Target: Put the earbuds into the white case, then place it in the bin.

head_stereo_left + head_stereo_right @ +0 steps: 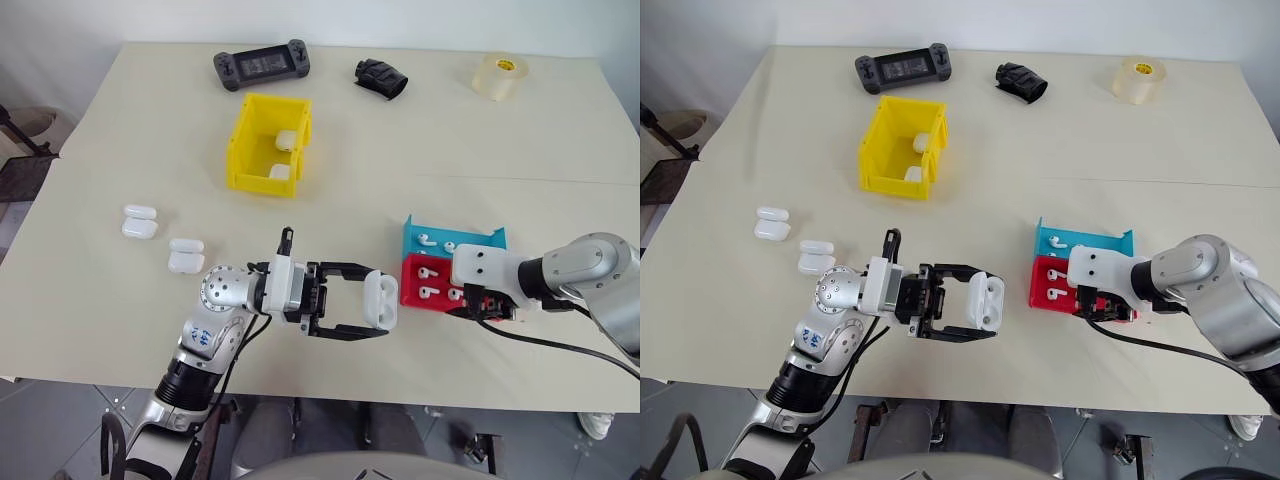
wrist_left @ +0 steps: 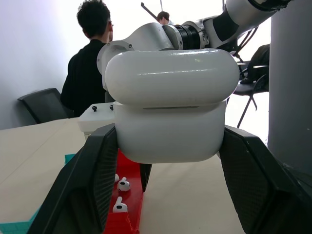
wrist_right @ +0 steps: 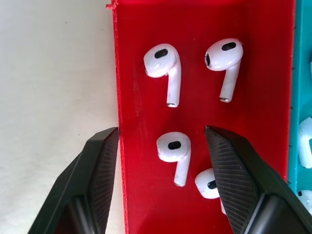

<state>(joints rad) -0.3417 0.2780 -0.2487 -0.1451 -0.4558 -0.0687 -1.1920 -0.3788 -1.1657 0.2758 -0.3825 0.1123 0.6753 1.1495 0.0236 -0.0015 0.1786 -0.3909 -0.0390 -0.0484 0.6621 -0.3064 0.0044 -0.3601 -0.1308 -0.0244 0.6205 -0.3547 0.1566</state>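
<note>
Over the red tray (image 3: pixel 131 73) I see my right gripper (image 3: pixel 161 141) with jaws apart around one of the earbuds (image 3: pixel 174 151) — my left gripper (image 1: pixel 345 302) clamps the white case (image 1: pixel 380 298) above the table (image 1: pixel 400 140), well short of the yellow bin (image 1: pixel 245 140).

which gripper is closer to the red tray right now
Right. The right gripper hangs directly over the red tray, fingers straddling an earbud. The left gripper is off to the tray's left, shut on the white case.
</note>
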